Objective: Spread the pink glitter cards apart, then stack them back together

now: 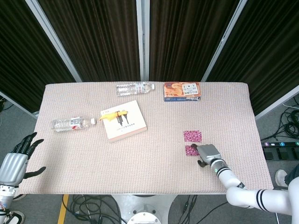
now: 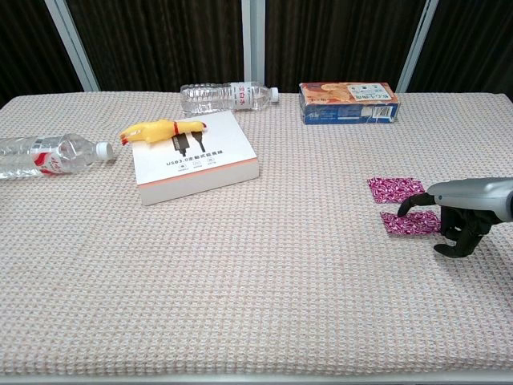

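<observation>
Two cards: pink glitter cards lie apart at centre right of the table (image 1: 84, 163); the far card (image 1: 192, 136) sits toward the top of the frame, the near card (image 1: 191, 150) just below it with a strip of cloth between.
Right hand: the right hand (image 1: 208, 154) rests at the near card's right edge, one fingertip (image 2: 403, 208) pressed on the card, the rest curled under; it grasps nothing.
Why so: a fingertip pressing flat suits sliding a thin card over the woven cloth, which probably explains the gap.
Left hand: the left hand (image 1: 16, 161) hangs off the table at lower left, fingers spread, holding nothing.
Stage: spreading looks still under way; restacking not yet begun.
White box (image 2: 195, 157): left of centre, printed "USB3.0", smaller lines unreadable; a yellow rubber chicken (image 2: 160, 128) lies on it.
Bottles: one water bottle (image 1: 71, 123) at left, another water bottle (image 1: 134, 87) at top centre, labels too small to read.
Carton: blue-and-orange snack box (image 2: 349, 102) at upper right, print illegible.
</observation>
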You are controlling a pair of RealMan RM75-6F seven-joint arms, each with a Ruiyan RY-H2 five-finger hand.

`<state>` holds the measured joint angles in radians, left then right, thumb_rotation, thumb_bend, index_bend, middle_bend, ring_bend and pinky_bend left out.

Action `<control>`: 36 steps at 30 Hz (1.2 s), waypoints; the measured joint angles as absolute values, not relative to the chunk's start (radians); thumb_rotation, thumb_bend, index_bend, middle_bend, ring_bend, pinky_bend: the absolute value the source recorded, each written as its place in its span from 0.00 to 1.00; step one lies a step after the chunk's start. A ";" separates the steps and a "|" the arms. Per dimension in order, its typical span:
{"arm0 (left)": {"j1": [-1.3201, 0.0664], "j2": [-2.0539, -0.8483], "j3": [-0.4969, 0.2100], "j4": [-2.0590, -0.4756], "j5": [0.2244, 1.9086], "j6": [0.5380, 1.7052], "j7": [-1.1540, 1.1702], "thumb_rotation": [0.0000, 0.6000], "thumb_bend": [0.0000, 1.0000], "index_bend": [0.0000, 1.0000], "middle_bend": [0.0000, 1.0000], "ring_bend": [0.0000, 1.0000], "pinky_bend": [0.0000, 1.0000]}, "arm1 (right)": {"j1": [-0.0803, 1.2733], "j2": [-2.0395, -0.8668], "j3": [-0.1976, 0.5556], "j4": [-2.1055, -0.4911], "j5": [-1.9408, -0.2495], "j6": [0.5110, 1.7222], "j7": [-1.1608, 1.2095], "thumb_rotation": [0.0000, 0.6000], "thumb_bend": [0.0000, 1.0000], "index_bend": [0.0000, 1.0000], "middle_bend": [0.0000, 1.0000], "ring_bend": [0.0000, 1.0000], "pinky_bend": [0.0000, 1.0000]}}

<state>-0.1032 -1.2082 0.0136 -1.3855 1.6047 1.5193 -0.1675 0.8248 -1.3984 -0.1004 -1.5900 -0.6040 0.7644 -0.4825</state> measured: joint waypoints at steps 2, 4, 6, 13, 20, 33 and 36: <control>-0.104 -1.207 0.013 -1.388 1.605 1.519 -0.166 1.00 0.00 0.21 0.14 0.09 0.23 | 0.822 -1.393 -0.107 -1.605 -0.607 0.776 -0.487 0.98 0.35 0.16 0.90 0.95 0.96; -0.104 -1.206 0.013 -1.390 1.605 1.520 -0.165 1.00 0.00 0.21 0.14 0.09 0.23 | 0.820 -1.388 -0.111 -1.621 -0.609 0.787 -0.492 0.98 0.35 0.16 0.90 0.95 0.96; -0.105 -1.204 0.012 -1.392 1.606 1.521 -0.166 1.00 0.00 0.21 0.14 0.09 0.23 | 0.818 -1.382 -0.115 -1.636 -0.611 0.797 -0.497 0.98 0.35 0.16 0.90 0.95 0.96; -0.105 -1.205 0.014 -1.391 1.608 1.520 -0.168 1.00 0.00 0.21 0.14 0.09 0.23 | 0.808 -1.354 -0.103 -1.683 -0.645 0.854 -0.498 0.96 0.35 0.14 0.90 0.95 0.96; -0.098 -1.206 0.017 -1.379 1.601 1.522 -0.178 1.00 0.00 0.21 0.14 0.09 0.23 | 0.818 -1.377 -0.062 -1.617 -0.629 0.845 -0.487 0.92 0.35 0.11 0.90 0.95 0.96; -0.092 -1.203 0.018 -1.352 1.586 1.512 -0.202 1.00 0.00 0.21 0.14 0.09 0.23 | 0.882 -1.485 -0.027 -1.426 -0.530 0.716 -0.483 0.93 0.35 0.11 0.90 0.95 0.96; -0.092 -1.205 0.017 -1.348 1.583 1.511 -0.207 1.00 0.00 0.21 0.14 0.09 0.23 | 0.891 -1.494 -0.025 -1.413 -0.524 0.708 -0.482 0.93 0.35 0.11 0.91 0.95 0.96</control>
